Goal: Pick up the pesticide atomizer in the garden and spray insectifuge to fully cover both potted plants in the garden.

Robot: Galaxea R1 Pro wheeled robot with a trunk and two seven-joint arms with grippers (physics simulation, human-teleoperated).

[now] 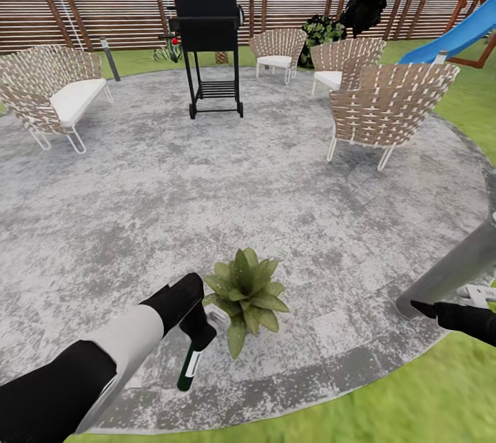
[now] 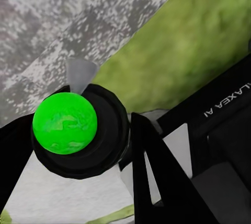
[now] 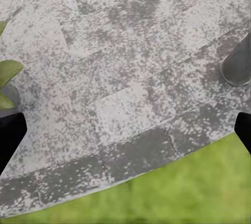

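Observation:
My left gripper (image 1: 195, 334) is shut on the pesticide atomizer (image 1: 189, 366), a slim dark green bottle with a white label that hangs base-down over the patio's near edge. In the left wrist view its round green top (image 2: 65, 122) sits between the black fingers (image 2: 152, 174). One potted plant (image 1: 248, 293), a rosette of pointed green leaves, stands just right of the bottle, very close to it. A second small spiky plant (image 1: 169, 52) is far back by the fence. My right gripper (image 1: 421, 307) hovers open at the lower right; its leaves (image 3: 7, 72) show at the right wrist view's edge.
A round grey paved patio (image 1: 138, 209) holds a black grill (image 1: 208, 36) and several woven chairs (image 1: 382, 109). A grey metal pole (image 1: 451, 271) slants up beside my right gripper. Lawn (image 1: 386, 395) borders the near edge; a blue slide (image 1: 455, 40) stands at the back right.

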